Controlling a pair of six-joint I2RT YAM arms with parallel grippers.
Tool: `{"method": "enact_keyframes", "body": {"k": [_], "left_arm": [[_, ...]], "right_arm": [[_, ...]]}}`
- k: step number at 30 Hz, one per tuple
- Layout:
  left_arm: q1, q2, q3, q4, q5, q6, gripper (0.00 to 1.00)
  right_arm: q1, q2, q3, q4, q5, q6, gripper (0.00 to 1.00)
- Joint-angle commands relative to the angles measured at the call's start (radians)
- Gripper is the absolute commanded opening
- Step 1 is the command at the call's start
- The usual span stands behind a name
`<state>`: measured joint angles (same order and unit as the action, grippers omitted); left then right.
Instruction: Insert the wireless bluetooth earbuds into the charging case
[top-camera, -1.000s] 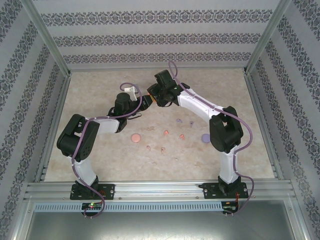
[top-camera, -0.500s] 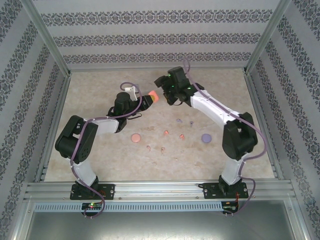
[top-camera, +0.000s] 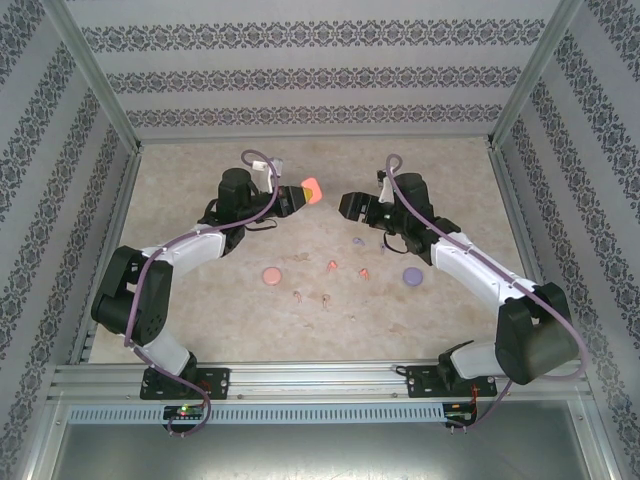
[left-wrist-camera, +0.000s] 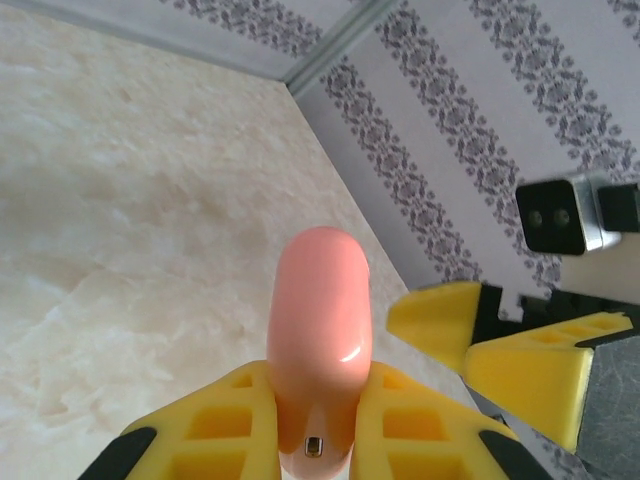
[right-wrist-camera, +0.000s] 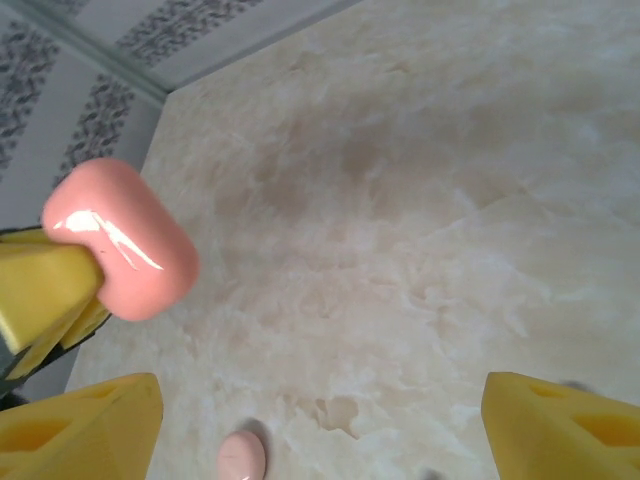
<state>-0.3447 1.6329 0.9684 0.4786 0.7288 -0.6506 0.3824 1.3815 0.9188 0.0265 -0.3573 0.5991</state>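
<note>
White links join black joints, with looping purple cables and ribbed yellow fingers.

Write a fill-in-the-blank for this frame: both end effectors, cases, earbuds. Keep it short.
1. The left end effector is shut on the coral case, held ___ (on/above) the table.
2. The right end effector is ___ (open/shut) and empty.
3. The purple case rests on the ___ arm's side of the table.
4. The earbuds lie ___ (inside/outside) the cases.

Missing words: above; open; right; outside
</note>
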Motion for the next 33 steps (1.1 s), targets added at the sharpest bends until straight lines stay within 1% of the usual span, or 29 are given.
{"method": "enact_keyframes", "body": {"k": [1,4,7,19,26,28,33], "left_arm": [[0.006,-0.037,0.040,-0.092,0.093,0.064,0.00],[0.007,-0.044,0.044,-0.116,0.111,0.077,0.00],[0.006,-0.054,0.042,-0.121,0.118,0.075,0.00],[0.005,-0.086,0.052,-0.155,0.130,0.082,0.00],[0.004,-0.119,0.048,-0.135,0.136,0.070,0.00],[0.004,-0.126,0.047,-0.128,0.136,0.065,0.00],[0.003,-0.133,0.049,-0.122,0.134,0.063,0.00]], "right_arm": [[-0.010,0.004,0.006,0.151,-0.154,-0.122,0.82],[-0.001,0.041,0.047,0.158,-0.201,-0.125,0.82],[0.015,0.081,0.089,0.157,-0.219,-0.124,0.81],[0.040,0.208,0.150,0.184,-0.230,-0.085,0.74],[-0.003,0.289,0.124,0.211,-0.183,-0.034,0.67],[-0.018,0.308,0.111,0.225,-0.190,-0.016,0.65],[-0.046,0.274,0.078,0.228,-0.227,0.007,0.64]]}}
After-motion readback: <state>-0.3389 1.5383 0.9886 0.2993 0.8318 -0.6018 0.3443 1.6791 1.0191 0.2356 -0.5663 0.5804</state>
